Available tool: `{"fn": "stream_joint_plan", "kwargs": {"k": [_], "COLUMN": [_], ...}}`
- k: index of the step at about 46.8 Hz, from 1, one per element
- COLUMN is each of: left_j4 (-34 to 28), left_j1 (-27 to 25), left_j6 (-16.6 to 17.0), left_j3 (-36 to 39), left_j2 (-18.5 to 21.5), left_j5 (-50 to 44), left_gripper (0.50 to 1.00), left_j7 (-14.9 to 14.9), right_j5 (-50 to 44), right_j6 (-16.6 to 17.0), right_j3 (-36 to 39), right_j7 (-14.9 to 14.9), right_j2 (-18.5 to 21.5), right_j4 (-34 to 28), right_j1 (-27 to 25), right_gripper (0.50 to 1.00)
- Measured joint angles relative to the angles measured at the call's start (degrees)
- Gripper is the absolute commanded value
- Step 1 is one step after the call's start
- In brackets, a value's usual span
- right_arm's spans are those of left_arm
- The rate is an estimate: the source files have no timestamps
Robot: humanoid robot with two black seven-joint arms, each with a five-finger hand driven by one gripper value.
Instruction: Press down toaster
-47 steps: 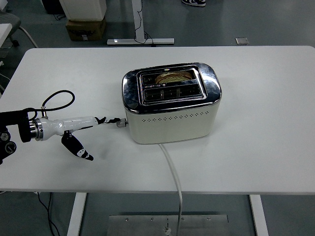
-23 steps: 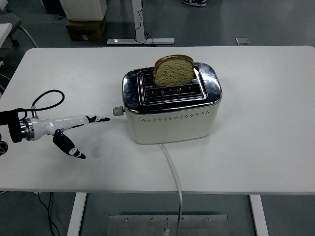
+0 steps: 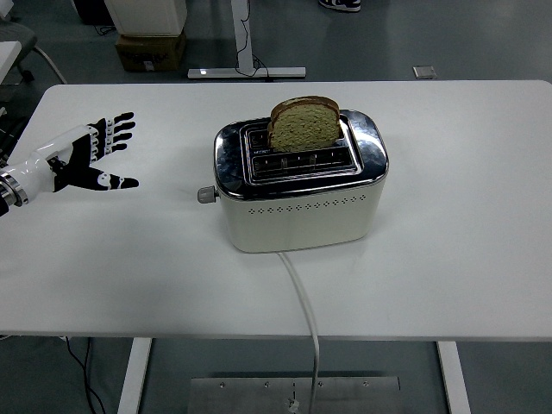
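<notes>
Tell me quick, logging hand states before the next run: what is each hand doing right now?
Left hand: open, fingers spread, holding nothing, over the table left of the toaster.
Right hand: not in view.

On the table (image 3: 448, 259) the only obstacles are the toaster (image 3: 300, 183) at the middle, the bread slice (image 3: 304, 123) standing up out of its far slot, and the white cord (image 3: 300, 297) running to the near edge. Bare table lies between the left robot hand (image 3: 84, 159) and the lever knob (image 3: 205, 195); the right half lies open.
</notes>
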Motion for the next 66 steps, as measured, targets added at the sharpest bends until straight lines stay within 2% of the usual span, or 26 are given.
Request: {"fn": "stream_joint_plan", "kwargs": {"k": [20, 30, 36, 48, 59, 66], "left_j4": [7.9, 16.2, 18.5, 19.4, 23.5, 25.8], "left_j1": [-0.4, 0.3, 0.4, 0.4, -0.1, -0.1], "left_j6": [0.1, 1.8, 1.9, 1.8, 1.1, 1.1], "left_j3": [-1.1, -2.2, -2.3, -5.0, -10.3, -11.1], "left_j2": [-7.7, -15.7, -18.1, -19.6, -25.0, -26.6], "left_j5": [-17.1, -28.7, -29.9, -32.6, -32.4, -32.6], "left_gripper": [1.0, 1.0, 1.0, 1.0, 1.0, 1.0], "left_j7": [0.0, 0.0, 0.0, 0.0, 0.0, 0.0], "right_j5": [0.0, 0.0, 0.0, -0.2, -0.2, -0.1], "right_j6": [0.0, 0.0, 0.0, 0.0, 0.0, 0.0], "right_j3": [0.0, 0.0, 0.0, 0.1, 0.0, 0.1], "right_j7": [0.0, 0.0, 0.0, 0.0, 0.0, 0.0], "right_j2": [0.0, 0.0, 0.0, 0.0, 0.0, 0.0], "right_j4": [0.0, 0.0, 0.0, 0.1, 0.2, 0.2], "right_j1": [0.0, 0.0, 0.0, 0.0, 0.3, 0.4], "right_gripper": [1.0, 1.0, 1.0, 1.0, 1.0, 1.0]}}
